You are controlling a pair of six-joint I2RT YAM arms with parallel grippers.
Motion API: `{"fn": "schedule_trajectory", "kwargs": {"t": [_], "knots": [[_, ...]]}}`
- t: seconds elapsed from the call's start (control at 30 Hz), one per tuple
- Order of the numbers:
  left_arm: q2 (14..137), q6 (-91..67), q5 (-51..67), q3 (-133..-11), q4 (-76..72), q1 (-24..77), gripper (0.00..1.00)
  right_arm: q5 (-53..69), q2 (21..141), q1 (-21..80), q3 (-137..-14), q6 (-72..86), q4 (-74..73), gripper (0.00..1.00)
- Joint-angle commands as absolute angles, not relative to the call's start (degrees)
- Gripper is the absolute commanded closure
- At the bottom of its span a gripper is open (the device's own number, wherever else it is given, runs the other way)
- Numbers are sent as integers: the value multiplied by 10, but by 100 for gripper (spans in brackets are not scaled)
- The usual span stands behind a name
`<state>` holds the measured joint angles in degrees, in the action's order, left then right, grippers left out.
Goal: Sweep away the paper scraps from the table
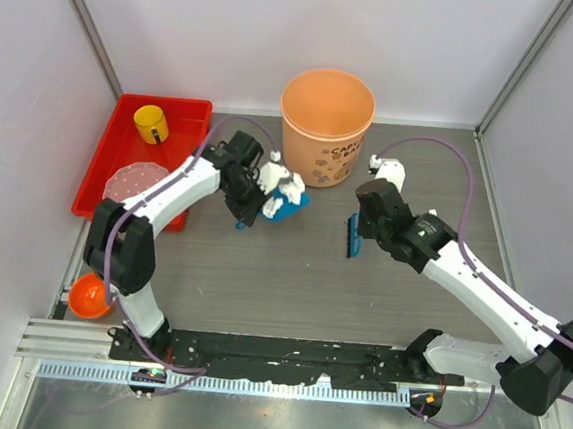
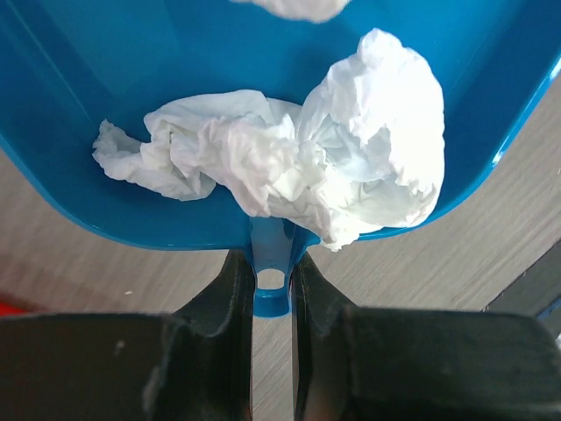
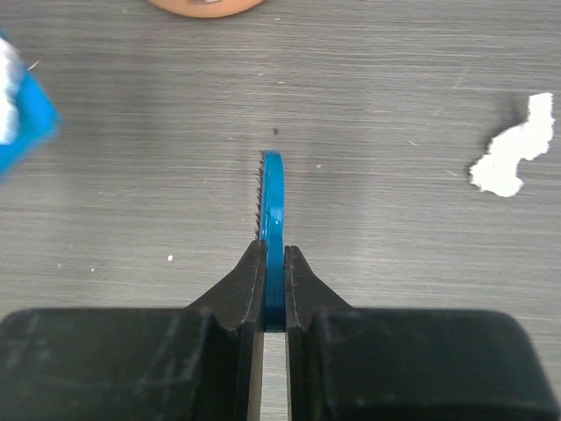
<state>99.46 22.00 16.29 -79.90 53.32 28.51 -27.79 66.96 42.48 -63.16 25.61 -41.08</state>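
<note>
Both jaws clamped on blue plastic tools near the orange bucket (image 1: 326,113).

The left jaws are closed to a narrow slit on the handle tab of the blue dustpan (image 2: 105,70), a smooth, glossy scoop just in front of the bucket's base and slightly left of it. In it lie the paper scraps (image 2: 351,149) (soft, crumpled white wads, one bulging over the rim by the handle). The right jaws pinch shut on the thin flat back of a blue brush (image 3: 273,202), held edge-on with short dark bristles along one side, in front of the bucket and to its right. One loose scrap (image 3: 513,158) lies on the matte grey wood-grain worktop (image 3: 131,105), to the right of the brush and apart from it. Bare worktop runs from the bucket toward the arm bases. A red tray (image 1: 110,164) hugs the wall well left of the bucket.
</note>
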Motion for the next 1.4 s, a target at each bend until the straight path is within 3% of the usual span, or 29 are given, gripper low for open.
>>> {"fn": "schedule_trajectory", "kwargs": {"t": [0.0,0.23,0.33,0.57,0.63,0.73,0.87,0.93,1.0,1.03,1.2,1.37], "knots": [[955,164,170,-873,528,248,100,-294,628,390,-632,240,-420,99],[962,153,58,-989,491,206,100,-252,617,272,-658,192,-427,99],[999,161,15,-1103,516,207,100,-244,630,252,-668,176,-425,99],[1217,183,-85,-1533,628,226,100,-229,639,205,-675,158,-425,99],[1230,211,-161,-1527,563,252,100,-230,636,187,-683,149,-425,99],[1216,313,-269,-1425,423,293,100,-229,635,175,-700,140,-427,99],[1288,444,-379,-1499,357,330,100,-215,642,171,-707,140,-432,99],[1307,583,-445,-1465,246,347,100,-214,639,171,-703,141,-432,99],[1299,689,-467,-1407,72,354,100,-213,629,171,-700,137,-432,99],[1290,780,-476,-1357,19,356,100,-214,627,171,-698,135,-432,99],[1280,939,-481,-1267,-194,356,100,-220,633,170,-708,103,-445,99],[1251,1008,-476,-1207,-287,359,100,-290,667,157,-737,40,-448,99]]}}
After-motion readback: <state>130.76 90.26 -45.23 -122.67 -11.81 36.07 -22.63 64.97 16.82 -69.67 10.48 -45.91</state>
